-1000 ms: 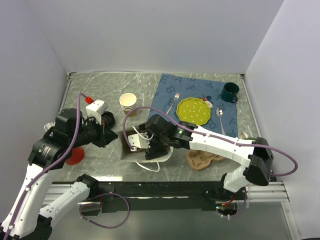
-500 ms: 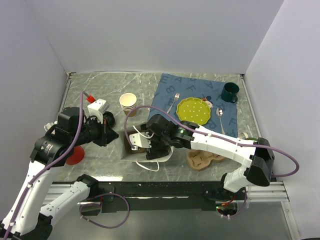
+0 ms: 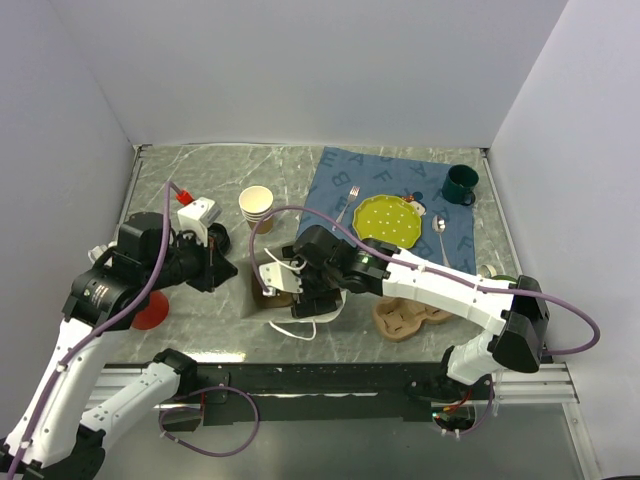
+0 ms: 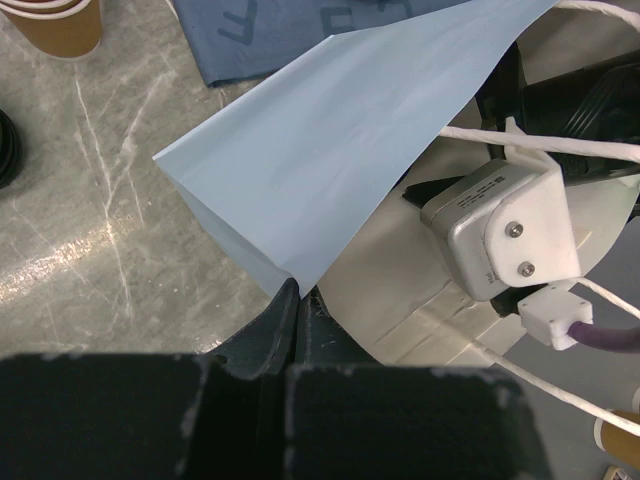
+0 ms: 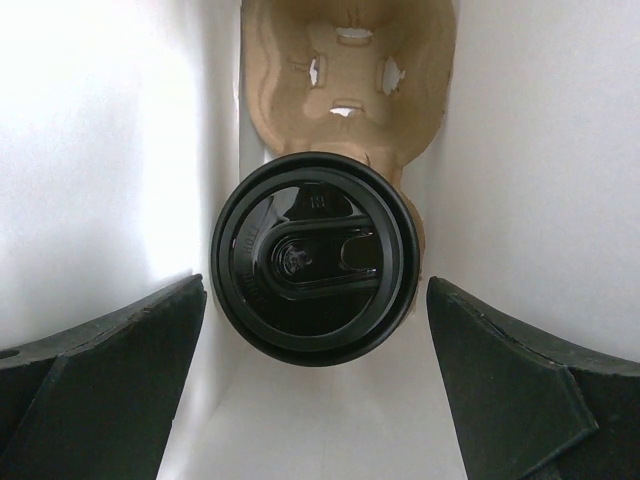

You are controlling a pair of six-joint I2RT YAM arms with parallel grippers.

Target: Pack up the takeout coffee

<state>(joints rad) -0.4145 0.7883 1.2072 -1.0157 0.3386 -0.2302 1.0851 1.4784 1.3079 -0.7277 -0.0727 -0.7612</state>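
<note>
The takeout coffee (image 5: 313, 270), a cup under a round black lid, stands inside a white paper bag (image 5: 110, 150) in a slot of a brown cardboard carrier (image 5: 350, 60). My right gripper (image 5: 316, 288) hangs open above the lid, its fingers (image 5: 140, 350) on either side and clear of it. In the top view the right wrist (image 3: 305, 285) reaches down into the bag (image 3: 255, 300) and hides the cup. My left gripper (image 4: 298, 292) is shut on the bag's upper edge (image 4: 340, 150), at the bag's left side (image 3: 228, 268).
A stack of lidless paper cups (image 3: 256, 207) stands behind the bag. The blue cloth (image 3: 340, 180) carries a yellow plate (image 3: 387, 221), fork (image 3: 347, 205), spoon (image 3: 440, 232) and green mug (image 3: 460, 183). Another cardboard carrier (image 3: 405, 318) lies right of the bag, a red disc (image 3: 150, 312) near left.
The left gripper has drifted slightly away from me, still holding the bag's edge. The right wrist has shifted a little inside the bag.
</note>
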